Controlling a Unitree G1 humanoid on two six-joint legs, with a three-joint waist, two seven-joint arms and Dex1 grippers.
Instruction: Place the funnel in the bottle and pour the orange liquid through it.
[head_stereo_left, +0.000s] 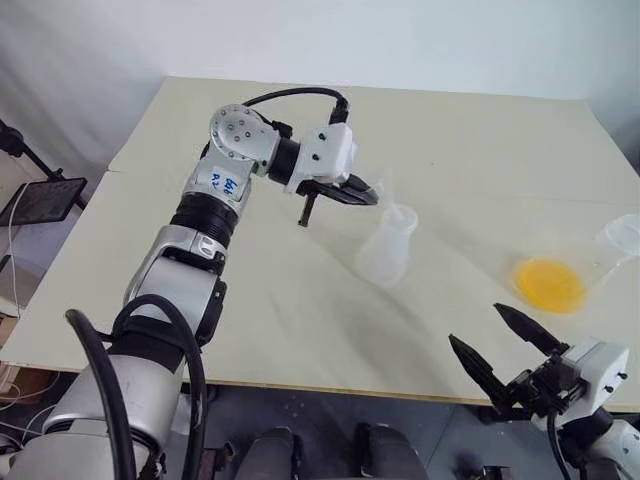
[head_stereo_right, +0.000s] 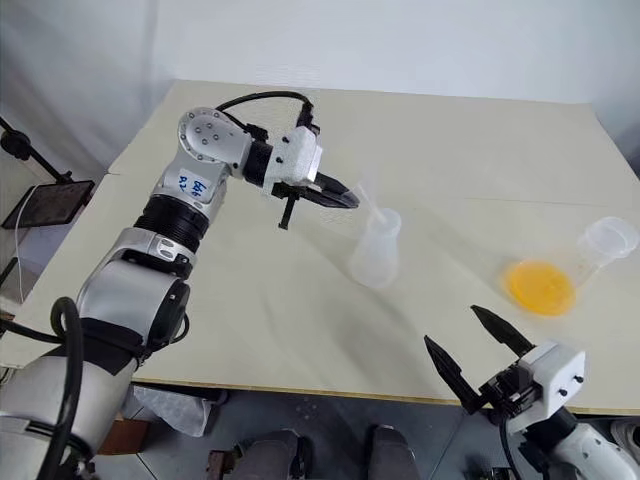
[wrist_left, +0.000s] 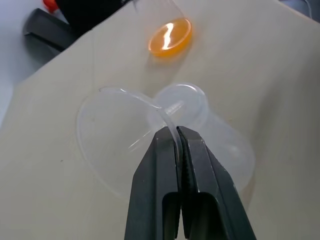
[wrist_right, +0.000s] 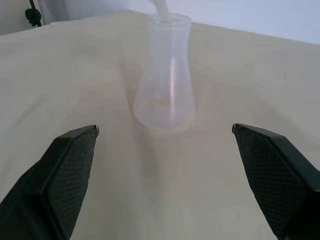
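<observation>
My left gripper is shut on the rim of the clear funnel, holding it tilted just above the bottle. The funnel's thin stem reaches the bottle's mouth. The bottle is a frosted cone-shaped flask standing upright mid-table. The orange liquid pools in a clear container at the table's right side. My right gripper hovers open near the table's front right edge, pointing toward the bottle, with nothing between its fingers.
The cream table has its front edge close to my right gripper. A black stand with a flat plate sits off the table's left side.
</observation>
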